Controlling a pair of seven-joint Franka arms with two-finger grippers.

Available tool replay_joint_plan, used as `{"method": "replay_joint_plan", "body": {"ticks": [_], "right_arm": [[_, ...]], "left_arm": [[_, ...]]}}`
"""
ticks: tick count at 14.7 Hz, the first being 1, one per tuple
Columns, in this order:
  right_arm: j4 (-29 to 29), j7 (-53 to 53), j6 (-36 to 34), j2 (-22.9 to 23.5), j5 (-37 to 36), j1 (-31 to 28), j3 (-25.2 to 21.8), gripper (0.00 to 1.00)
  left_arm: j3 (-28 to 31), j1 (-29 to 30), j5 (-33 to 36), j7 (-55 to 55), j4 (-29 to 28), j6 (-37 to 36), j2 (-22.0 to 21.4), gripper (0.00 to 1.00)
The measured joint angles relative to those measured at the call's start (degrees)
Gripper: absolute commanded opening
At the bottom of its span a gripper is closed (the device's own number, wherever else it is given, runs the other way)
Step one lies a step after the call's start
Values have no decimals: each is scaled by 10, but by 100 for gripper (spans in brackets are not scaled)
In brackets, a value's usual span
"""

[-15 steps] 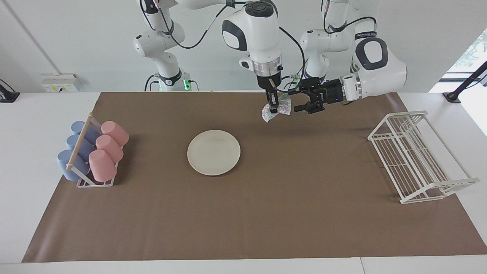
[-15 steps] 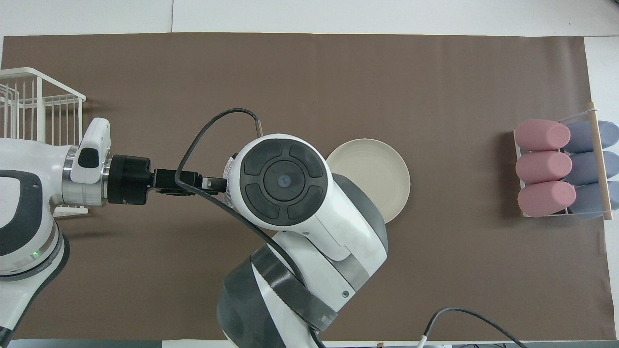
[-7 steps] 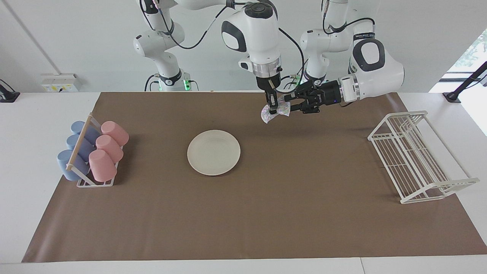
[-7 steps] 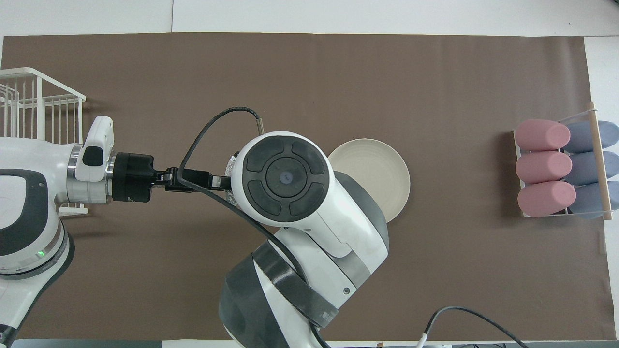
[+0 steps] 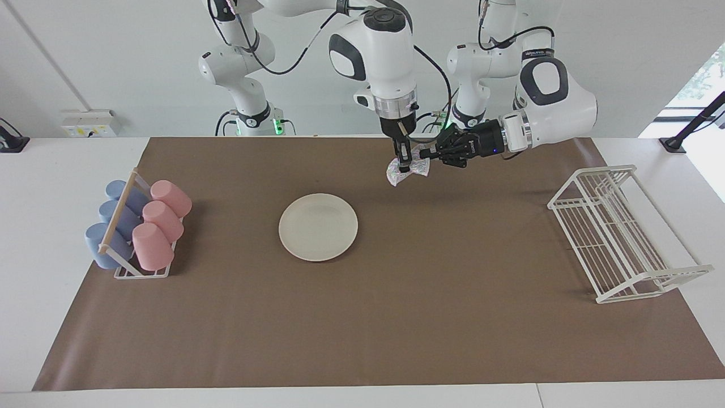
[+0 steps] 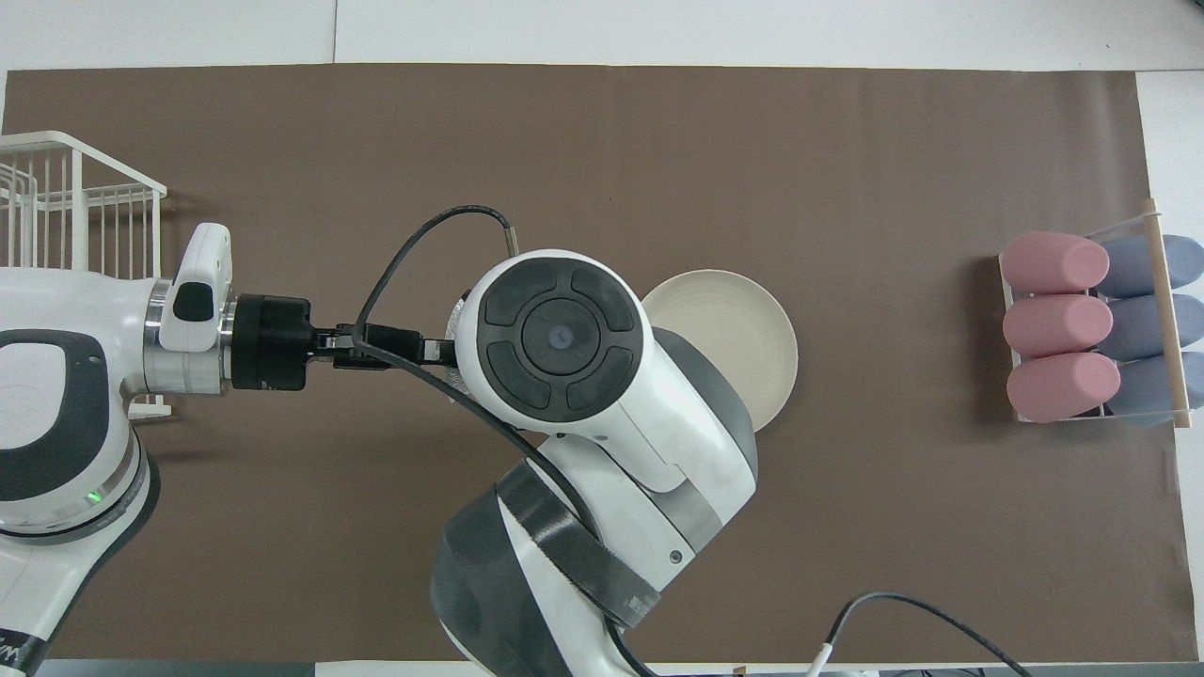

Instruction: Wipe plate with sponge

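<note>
Your right gripper [image 5: 404, 166] hangs straight down over the brown mat [image 5: 396, 317], raised above it, its fingers pinched on the sponge [image 5: 409, 169], a crinkled silvery pad that droops below them. Your left gripper [image 5: 426, 154] reaches in sideways and has its fingers closed on the same sponge, at the edge toward the left arm's end of the table. So this looks like a handover in mid-air. To do it well, keep both arms steady, loosen the right fingers only once the left grip is firm, then draw the two apart gently so the floppy pad does not tear or drop. One plate [image 5: 318, 226] lies flat on the mat, farther from the robots than the sponge and toward the right arm's end. One cup rack [image 5: 133, 238] holds three pink cups [image 5: 164, 224] and three blue cups [image 5: 113, 221]. One white wire rack [image 5: 614, 235] stands toward the left arm's end.
</note>
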Motion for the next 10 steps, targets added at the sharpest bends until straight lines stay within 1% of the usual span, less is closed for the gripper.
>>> {"method": "replay_joint_plan", "body": {"ticks": [1, 2, 3, 4, 5, 8, 10], "right_arm": [[0, 0, 0, 0, 0, 0, 0, 0], [0, 0, 0, 0, 0, 0, 0, 29], [0, 0, -1, 0, 0, -1, 0, 72], [0, 0, -1, 0, 0, -1, 0, 92], [0, 0, 0, 0, 0, -3, 0, 100], [-1, -13, -2, -1, 0, -7, 0, 100], [-5, -60, -4, -7, -1, -22, -1, 100]], "left_arm": [[0, 0, 0, -2, 0, 0, 0, 0], [0, 0, 0, -4, 0, 0, 0, 0], [0, 0, 0, -5, 0, 0, 1, 0], [0, 0, 0, -5, 0, 0, 1, 0], [1, 0, 0, -6, 0, 0, 1, 0], [2, 0, 0, -8, 0, -1, 1, 0], [3, 0, 0, -10, 0, -1, 1, 0]]}}
